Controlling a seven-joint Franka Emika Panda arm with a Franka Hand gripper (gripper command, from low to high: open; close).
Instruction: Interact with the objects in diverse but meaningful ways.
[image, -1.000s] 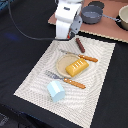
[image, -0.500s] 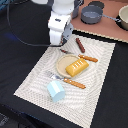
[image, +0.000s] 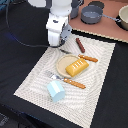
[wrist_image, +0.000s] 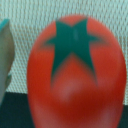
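The robot arm's tool (image: 61, 49) hangs low over the far corner of a pale woven placemat (image: 35, 80) on a dark surface (image: 20, 30), with the white wrist housing hiding its tip in the exterior view. In the wrist view, a red round tomato (wrist_image: 75, 75) with a green star-shaped top fills nearly the whole picture, blurred by closeness and lying directly under the tool against the mat's weave; a grey finger (wrist_image: 6, 55) shows at one edge, just beside the fruit, and the tool is spread, not pressed together or pinching the tomato. Just beyond the tool toward the exterior view's right lies a thin dark-brown sausage stick (image: 80, 45) on the mat. Nearer the camera from the tool, a yellow ridged block (image: 76, 67) rests on a small tan plate (image: 63, 64), with a wooden-handled knife (image: 88, 58) on the plate's far side and a fork (image: 67, 81) along its near side. Farther still from the tool, a pale blue cup (image: 55, 91) lies tipped on the mat. Grey pots (image: 92, 14) stand well apart on a reddish board behind.
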